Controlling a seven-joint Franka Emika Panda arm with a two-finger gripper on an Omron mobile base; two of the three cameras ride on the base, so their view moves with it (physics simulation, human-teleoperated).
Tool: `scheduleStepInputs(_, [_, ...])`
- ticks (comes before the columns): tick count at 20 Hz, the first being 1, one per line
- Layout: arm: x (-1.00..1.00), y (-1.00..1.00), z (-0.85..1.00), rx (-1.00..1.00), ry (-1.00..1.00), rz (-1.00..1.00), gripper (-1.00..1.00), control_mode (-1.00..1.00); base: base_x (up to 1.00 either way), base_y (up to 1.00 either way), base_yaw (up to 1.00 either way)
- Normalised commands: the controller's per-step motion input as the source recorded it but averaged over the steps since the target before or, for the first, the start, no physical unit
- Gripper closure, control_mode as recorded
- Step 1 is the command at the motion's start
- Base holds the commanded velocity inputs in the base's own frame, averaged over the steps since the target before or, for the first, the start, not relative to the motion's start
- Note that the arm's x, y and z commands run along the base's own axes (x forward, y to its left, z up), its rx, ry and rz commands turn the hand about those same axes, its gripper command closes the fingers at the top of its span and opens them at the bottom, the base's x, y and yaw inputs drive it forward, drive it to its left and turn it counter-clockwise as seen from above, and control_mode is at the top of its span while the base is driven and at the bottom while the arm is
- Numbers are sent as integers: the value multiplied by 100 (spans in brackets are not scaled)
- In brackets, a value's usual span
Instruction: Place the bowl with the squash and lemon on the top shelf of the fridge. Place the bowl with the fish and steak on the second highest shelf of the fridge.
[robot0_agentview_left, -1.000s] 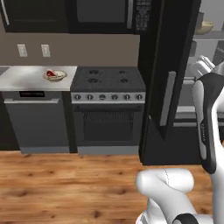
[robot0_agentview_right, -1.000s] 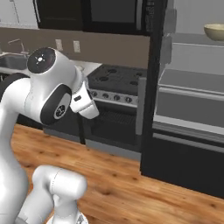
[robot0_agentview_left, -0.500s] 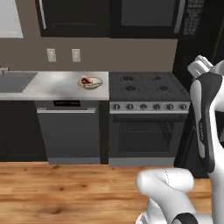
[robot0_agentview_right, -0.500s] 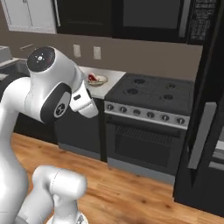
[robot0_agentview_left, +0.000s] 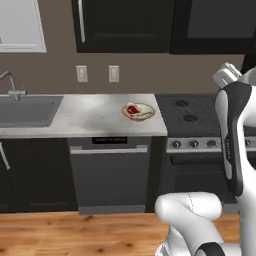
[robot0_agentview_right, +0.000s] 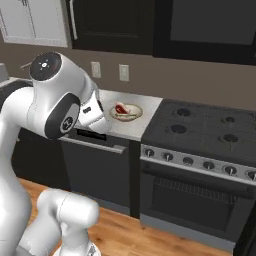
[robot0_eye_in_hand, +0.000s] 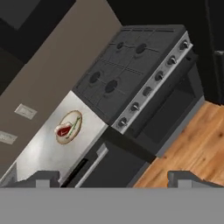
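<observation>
Dish (robot0_agentview_left: 138, 111) (robot0_agentview_right: 125, 111) (robot0_eye_in_hand: 68, 127): shallow, cream, tan-rimmed, upright on the counter beside the stove. Steak (robot0_agentview_left: 132, 109) (robot0_agentview_right: 120, 108) (robot0_eye_in_hand: 63, 130) at its 9 o'clock; slim fish (robot0_agentview_left: 143, 114) (robot0_eye_in_hand: 74, 126) at 3 o'clock.

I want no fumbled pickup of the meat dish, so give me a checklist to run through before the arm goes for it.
1. Bowl with the fish and steak sits flat on the counter: ok.
2. Steak and fish both lie inside the dish: ok.
3. Tool open and holding nothing: ok.
4. Tool close enough to the dish to grasp: not ok, it is well back from the counter.
5. Bare counter around the dish, with the stove beside it: ok.
6. Fridge open with the second shelf free: cannot tell.
</observation>
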Motion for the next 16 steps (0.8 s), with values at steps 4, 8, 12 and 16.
scheduleStepInputs(4, [0,0,0,0,0,0,-100,100,100,50,-8])
scheduleStepInputs(8, [0,0,0,0,0,0,-100,100,96,37,-7])
scheduleStepInputs(12, [0,0,0,0,0,0,-100,100,79,22,-7])
scheduleStepInputs(16, [5,0,-20,0,0,0,-100,-100,25,2,0])
